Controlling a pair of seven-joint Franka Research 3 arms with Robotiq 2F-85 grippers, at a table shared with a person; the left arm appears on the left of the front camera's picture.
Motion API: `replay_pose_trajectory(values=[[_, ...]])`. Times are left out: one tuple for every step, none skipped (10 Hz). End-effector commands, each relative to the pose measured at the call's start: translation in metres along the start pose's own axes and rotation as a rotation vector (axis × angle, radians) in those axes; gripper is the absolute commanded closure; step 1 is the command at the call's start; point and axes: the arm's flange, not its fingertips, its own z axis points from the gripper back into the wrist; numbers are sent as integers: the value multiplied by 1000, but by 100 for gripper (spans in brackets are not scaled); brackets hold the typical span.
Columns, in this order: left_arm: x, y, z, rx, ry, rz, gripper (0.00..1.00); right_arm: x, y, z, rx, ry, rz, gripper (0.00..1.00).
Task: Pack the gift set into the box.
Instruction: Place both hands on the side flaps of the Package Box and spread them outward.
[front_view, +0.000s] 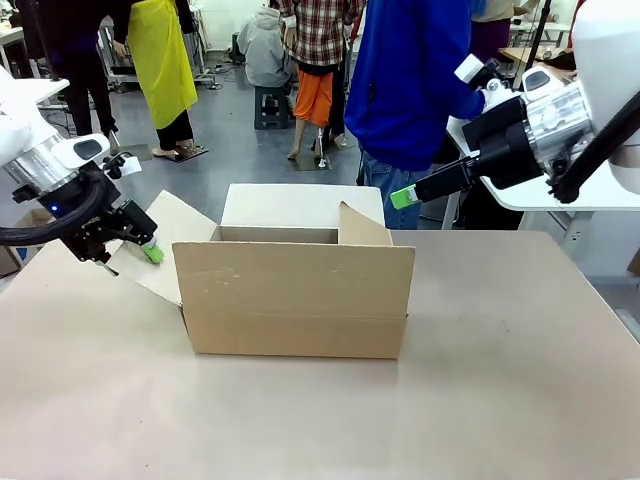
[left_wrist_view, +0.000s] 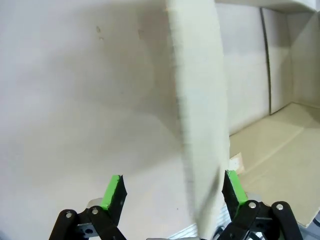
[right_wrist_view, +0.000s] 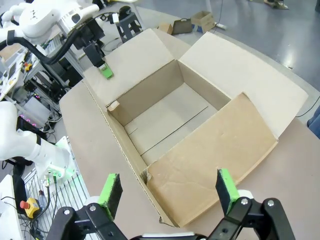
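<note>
At the left, the left gripper (front_view: 148, 250) is low over the table (front_view: 300, 430). It sits at the left flap (front_view: 178, 225) of the box (front_view: 295, 295), a flap that leans outward to the left. In the left wrist view its fingers (left_wrist_view: 114, 191) stand apart, with the edge of that flap running up between them. The cardboard lies close to one finger and leaves a clear gap to the other. The gripper is therefore spread around the flap and not pinching it.

The box stands in the middle of the table with its long side toward the robot and its top open. Its near side rises as a plain brown face with a crease low across it. The far flap (front_view: 300, 205) is laid back toward the far side. The right flap (front_view: 362, 228) stands up at a tilt. In the right wrist view the inside floor (right_wrist_view: 170, 122) shows as cardboard with a seam along it.

At the right, the right gripper (front_view: 404, 197) is raised well above the table, beyond the box's far right corner. It is just in front of a person (front_view: 410, 80) in a blue top at the far side. In its own wrist view the green pads (right_wrist_view: 112, 192) are spread wide over the box, with the right flap lying below them.
</note>
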Motion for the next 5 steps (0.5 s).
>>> replay_pose_trajectory(values=[[6,-26,8,101,-9,28,0,-2,3,0,-1,0,0,0],[6,-26,8,101,-9,28,0,0,0,0,0,0,0,0],[6,-26,8,101,-9,28,0,40,15,-15,-86,132,-11,0],[6,-26,8,101,-9,28,0,82,30,-35,-125,247,-49,0],[6,-26,8,101,-9,28,0,115,45,-66,-202,412,-146,0]])
